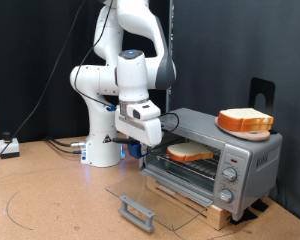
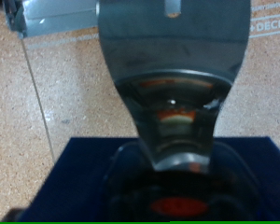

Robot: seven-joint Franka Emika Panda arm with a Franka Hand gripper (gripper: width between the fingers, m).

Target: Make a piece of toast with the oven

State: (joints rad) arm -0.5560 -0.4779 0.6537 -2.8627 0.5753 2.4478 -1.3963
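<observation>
The oven (image 1: 215,155) stands at the exterior view's right, with its glass door (image 1: 155,200) dropped open and the grey bar handle (image 1: 138,212) at the front. The piece of toast (image 1: 190,152) lies flat on the wire rack inside. My gripper (image 1: 152,135) hangs just outside the oven's opening, on the exterior view's left of the toast, and a grey tool is held between its fingers. In the wrist view the tool (image 2: 177,161) is one blurred grey mass close to the lens, with the dark blue block at my gripper along the bottom.
A round pinkish-beige plate (image 1: 233,127) with a bread slice (image 1: 248,118) sits on top of the oven. The oven rests on a wooden board (image 1: 225,213). The robot's white base (image 1: 105,140) stands behind the open door. Cables (image 1: 60,146) lie on the table at the left.
</observation>
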